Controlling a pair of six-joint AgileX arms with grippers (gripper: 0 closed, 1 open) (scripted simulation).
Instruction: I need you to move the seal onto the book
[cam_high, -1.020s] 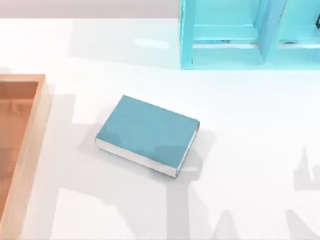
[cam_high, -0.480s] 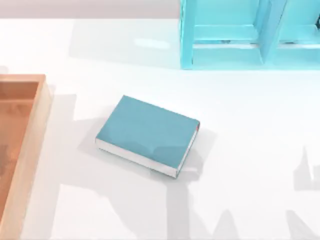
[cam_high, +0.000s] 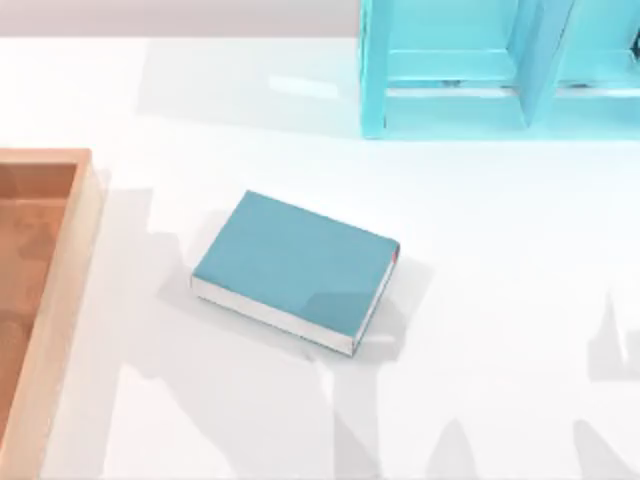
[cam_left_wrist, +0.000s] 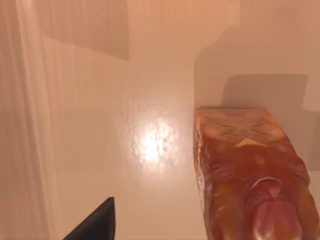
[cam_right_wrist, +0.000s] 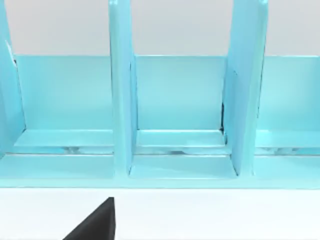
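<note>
The seal (cam_left_wrist: 245, 170), an orange-brown block with a dark red rounded top, rests on a glossy tan floor (cam_left_wrist: 100, 100) in the left wrist view. My left gripper (cam_left_wrist: 165, 236) hangs open close above it, one dark fingertip (cam_left_wrist: 100, 225) beside the seal and apart from it. The book (cam_high: 295, 265), a thick teal hardcover with white page edges, lies flat and slightly rotated in the middle of the table in the top view. My right gripper (cam_right_wrist: 165, 236) is open and holds nothing, facing the shelf.
A wooden tray (cam_high: 85, 215) lies along the table's left edge. A teal shelf unit (cam_high: 450, 110) stands at the back right, and its compartments (cam_right_wrist: 175, 100) face the right wrist camera. White tabletop surrounds the book.
Shadows inside the tray and along the table's front edge have shifted. The book and shelf have not moved.
</note>
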